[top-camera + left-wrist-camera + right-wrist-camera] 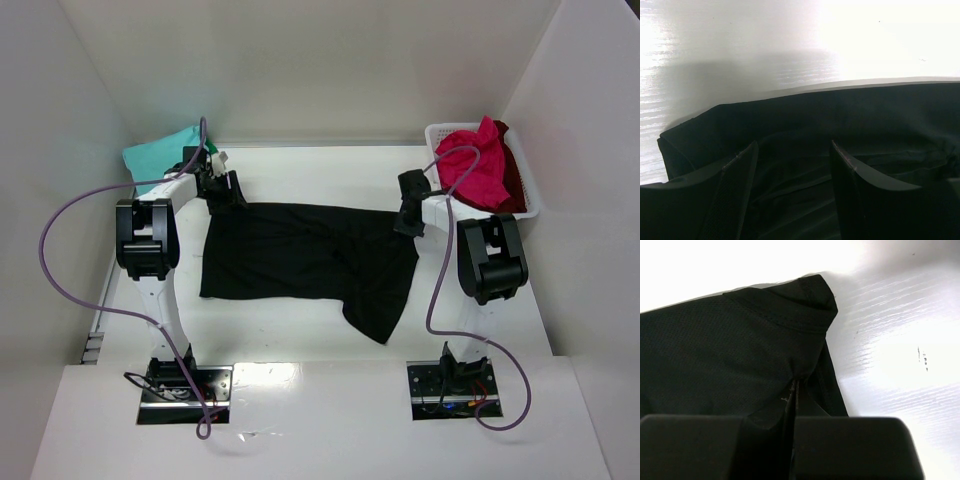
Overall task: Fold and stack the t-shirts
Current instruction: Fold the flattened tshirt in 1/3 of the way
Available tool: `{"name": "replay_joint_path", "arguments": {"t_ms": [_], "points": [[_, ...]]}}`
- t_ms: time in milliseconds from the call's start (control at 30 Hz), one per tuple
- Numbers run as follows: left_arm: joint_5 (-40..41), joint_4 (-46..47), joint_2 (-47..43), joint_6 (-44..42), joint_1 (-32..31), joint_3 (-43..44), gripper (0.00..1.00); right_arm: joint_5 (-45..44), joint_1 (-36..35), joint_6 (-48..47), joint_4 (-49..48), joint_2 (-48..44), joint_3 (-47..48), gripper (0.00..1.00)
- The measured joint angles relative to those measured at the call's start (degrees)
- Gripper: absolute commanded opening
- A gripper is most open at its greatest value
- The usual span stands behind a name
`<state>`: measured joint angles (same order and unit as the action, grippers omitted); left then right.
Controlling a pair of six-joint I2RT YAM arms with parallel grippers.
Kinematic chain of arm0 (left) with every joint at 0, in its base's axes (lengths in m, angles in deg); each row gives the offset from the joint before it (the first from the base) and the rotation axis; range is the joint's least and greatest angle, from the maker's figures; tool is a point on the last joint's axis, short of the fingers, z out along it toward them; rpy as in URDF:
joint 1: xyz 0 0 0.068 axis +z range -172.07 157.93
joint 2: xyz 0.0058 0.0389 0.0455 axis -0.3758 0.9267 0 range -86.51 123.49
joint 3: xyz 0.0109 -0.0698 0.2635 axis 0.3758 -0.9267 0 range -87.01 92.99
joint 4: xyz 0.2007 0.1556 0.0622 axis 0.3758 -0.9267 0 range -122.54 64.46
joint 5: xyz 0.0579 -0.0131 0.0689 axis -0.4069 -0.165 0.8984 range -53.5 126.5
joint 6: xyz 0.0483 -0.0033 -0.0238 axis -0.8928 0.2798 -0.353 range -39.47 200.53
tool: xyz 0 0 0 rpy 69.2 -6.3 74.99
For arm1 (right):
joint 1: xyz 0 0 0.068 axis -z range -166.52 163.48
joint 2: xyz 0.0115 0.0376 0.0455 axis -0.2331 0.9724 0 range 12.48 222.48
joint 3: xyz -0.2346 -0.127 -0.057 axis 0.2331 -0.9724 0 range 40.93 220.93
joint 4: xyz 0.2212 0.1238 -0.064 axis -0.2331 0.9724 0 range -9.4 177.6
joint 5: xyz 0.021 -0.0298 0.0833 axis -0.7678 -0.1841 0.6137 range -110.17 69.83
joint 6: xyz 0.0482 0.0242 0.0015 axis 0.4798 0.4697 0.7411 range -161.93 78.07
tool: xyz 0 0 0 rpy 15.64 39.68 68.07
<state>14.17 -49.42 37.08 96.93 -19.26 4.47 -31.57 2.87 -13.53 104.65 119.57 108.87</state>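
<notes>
T-shirt (pixel 300 262) black, fine mesh knit, rumpled

No readable text, label, brand, number or sign was noted in any view. Faint dark specks (pixel 922 357) on the glossy white table (pixel 900 305) were too small to read.

arms: two, white tubular links (pixel 165 300), boxy black joint housings (pixel 147 240)
cables: purple cords looping off each arm (pixel 430 310)
bases: shiny metal mounting plates (pixel 185 385), exposed wiring
fingers: flat matte-black gripper fingers (pixel 735 195)
</notes>
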Motion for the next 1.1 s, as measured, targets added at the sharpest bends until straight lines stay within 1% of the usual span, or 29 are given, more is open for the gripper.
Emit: {"name": "replay_joint_path", "arguments": {"t_ms": [167, 300, 533, 633, 667, 700, 733, 800, 867, 1000, 1033, 1100], "points": [[-0.04, 0.02, 0.02, 0.00, 0.00, 0.00, 0.67, -0.85, 0.26, -0.42, 0.46, -0.26, 0.00, 0.00], [-0.02, 0.00, 0.04, -0.02, 0.00, 0.00, 0.65, -1.05, 0.66, -0.98, 1.09, -0.90, 0.00, 0.00], [0.07, 0.00, 0.07, -0.02, 0.02, 0.00, 0.65, -1.05, 2.01, -1.70, 1.38, -1.88, 0.44, 0.00], [0.04, 0.00, 0.07, -0.15, 0.02, 0.00, 0.65, -0.59, 2.54, -2.23, 1.40, -1.97, 0.44, 0.09], [0.04, -0.02, 0.07, -0.17, 0.02, 0.00, 0.65, -0.35, 2.75, -2.49, 1.40, -1.97, 0.44, 0.14], [0.02, -0.02, 0.07, -0.20, 0.02, 0.00, 0.65, -0.22, 2.91, -2.62, 1.46, -1.97, 0.44, 0.22], [0.02, -0.02, 0.07, -0.20, 0.02, 0.00, 0.65, 0.07, 3.06, -2.80, 1.62, -1.97, 0.52, 0.25], [0.02, -0.07, 0.07, -0.20, 0.02, 0.00, 0.65, 0.72, 3.26, -3.15, 1.88, -1.97, 0.90, 0.28], [0.07, -0.07, -0.04, -0.22, 0.02, 0.00, 0.65, 1.73, 3.37, -3.39, 2.19, -1.97, 1.68, 0.28], [1.25, -0.20, -2.49, -0.20, 0.02, -3.10, 0.65, 4.02, 3.37, -3.74, 2.27, -2.21, 4.92, 0.37], [1.68, -0.52, -3.45, -0.15, 0.02, -4.17, 0.65, 4.72, 3.37, -3.87, 2.23, -2.43, 5.86, 0.41], [2.73, -0.55, -5.51, 0.11, 0.02, -6.47, 0.65, 6.12, 3.37, -4.17, 2.05, -2.89, 7.91, 0.41]]}}
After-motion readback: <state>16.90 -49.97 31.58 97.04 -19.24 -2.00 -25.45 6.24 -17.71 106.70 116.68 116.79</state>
